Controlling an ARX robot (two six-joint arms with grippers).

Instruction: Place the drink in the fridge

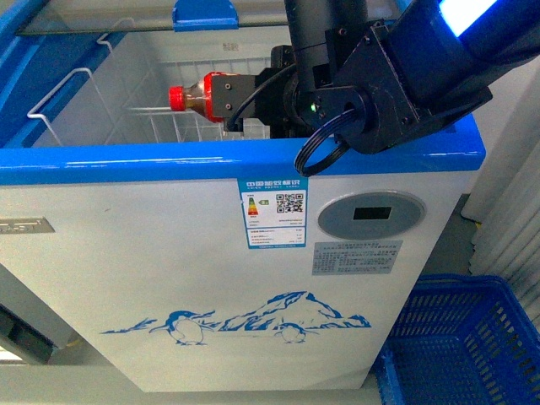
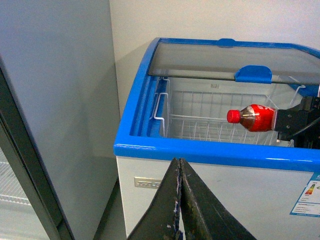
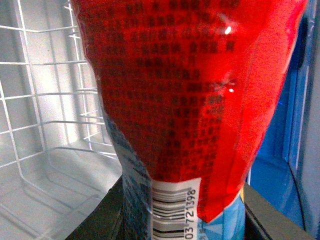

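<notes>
The drink (image 1: pixel 192 97), a small bottle with red cap and red label, lies sideways in my right gripper (image 1: pixel 232 101), held over the open fridge (image 1: pixel 169 245), cap pointing left. It shows in the left wrist view (image 2: pixel 252 117) above the wire basket (image 2: pixel 200 125). In the right wrist view the red label (image 3: pixel 185 90) fills the frame between the dark fingers (image 3: pixel 100 220). My left gripper (image 2: pixel 180 162) is shut and empty, outside the fridge in front of its blue rim (image 2: pixel 215 152).
The glass sliding lid (image 2: pixel 225 57) with a blue handle (image 2: pixel 253 74) covers the fridge's far part. A tall grey cabinet (image 2: pixel 50 100) stands left of the fridge. A blue plastic crate (image 1: pixel 464 346) sits on the floor at its right.
</notes>
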